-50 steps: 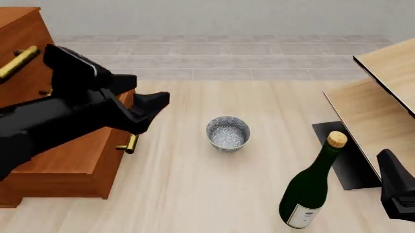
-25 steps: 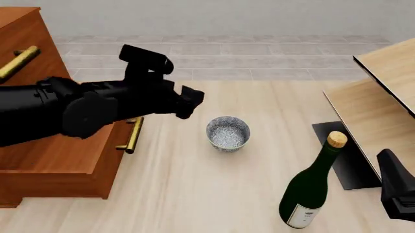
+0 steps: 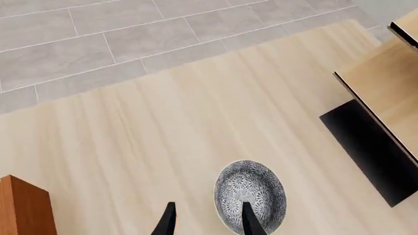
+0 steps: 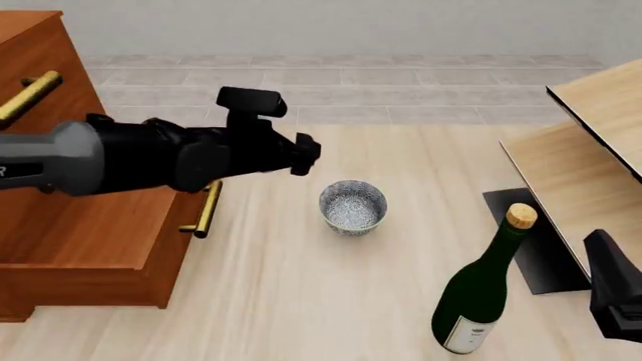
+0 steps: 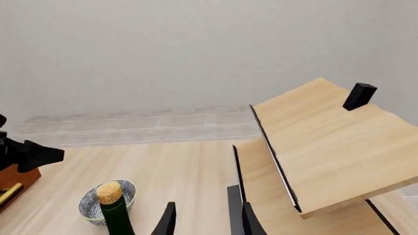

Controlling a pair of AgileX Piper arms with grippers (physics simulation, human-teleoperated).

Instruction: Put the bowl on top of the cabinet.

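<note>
Speckled grey-white bowl, upright on the floor mid-scene; reddish-brown, brass-handled cabinet stands at left.

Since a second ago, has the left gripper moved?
Yes. The left gripper swung right, away from the cabinet, toward the bowl, which stayed put.

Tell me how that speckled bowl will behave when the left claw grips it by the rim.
The bowl looks rigid and glazed, so the rim may slip between narrow fingers. It is small and deep, probably light, and stands upright on a flat base, so it should lift without tipping. The left claw looks open, one finger over the bowl's inside, one outside.
</note>
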